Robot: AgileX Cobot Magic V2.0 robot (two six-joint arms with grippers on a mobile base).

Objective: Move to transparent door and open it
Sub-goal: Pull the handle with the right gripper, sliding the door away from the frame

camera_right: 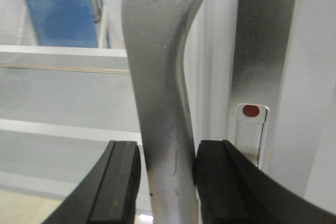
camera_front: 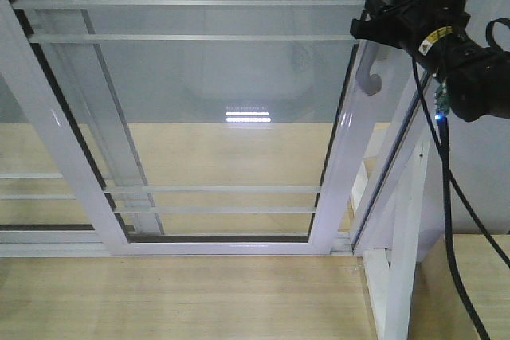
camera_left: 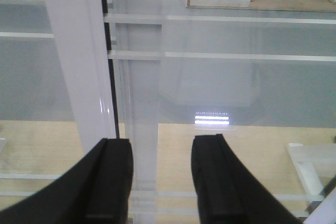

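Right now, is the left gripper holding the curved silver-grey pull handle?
No, the left gripper is open, with nothing between its black fingers.

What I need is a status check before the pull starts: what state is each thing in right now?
transparent door: looks shut, its handle stile at the right-hand frame.
pull handle: gripped, a pad on each side.
right claw: closed on the pull handle.
left claw: open, empty, facing the glass.
lock indicator: shows red; cannot tell whether that means locked.
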